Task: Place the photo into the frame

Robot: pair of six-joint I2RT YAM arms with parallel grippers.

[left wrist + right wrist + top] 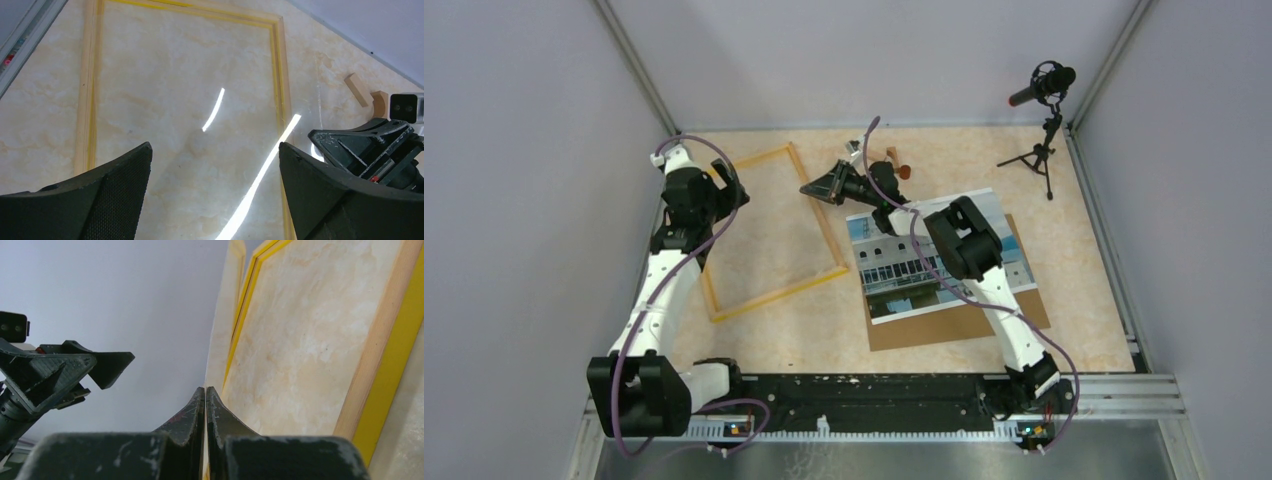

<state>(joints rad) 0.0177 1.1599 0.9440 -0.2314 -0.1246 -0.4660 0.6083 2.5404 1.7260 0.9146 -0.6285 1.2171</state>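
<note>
**Ana:** Yellow-orange wood in thin, square-cut rails: the frame (779, 293) lies flat left of centre in the top view. Its opening shows only the beige marbled table (1084, 260). So nothing is in it?

**Ben:** No print, at least. The photo (904, 280), a flat rectangle with a white border, sits right of centre on the plain brown backing board (969, 325). It is wholly outside the frame, with its upper-left corner near the frame's right rail. I judge the task barely begun, since the lift, the carry and the seating are all yet to do.

**Ana:** And the pincers?

**Ben:** The left gripper (215, 150) hangs over the frame's opening, its black fine-textured fingers spread wide and holding nothing. The right gripper (205, 388) is by the upper part of that right rail, its fingers pressed tip to tip. I cannot tell whether anything thin is caught between them.

**Ana:** Why thin?

**Ben:** In the left wrist view, bright glare streaks cross the opening and the rail. That suggests a glossy clear sheet lying there, but its edges are too faint to be sure.

**Ana:** Anything else?

**Ben:** Small wooden blocks (894, 162) sit at upper centre.
</note>
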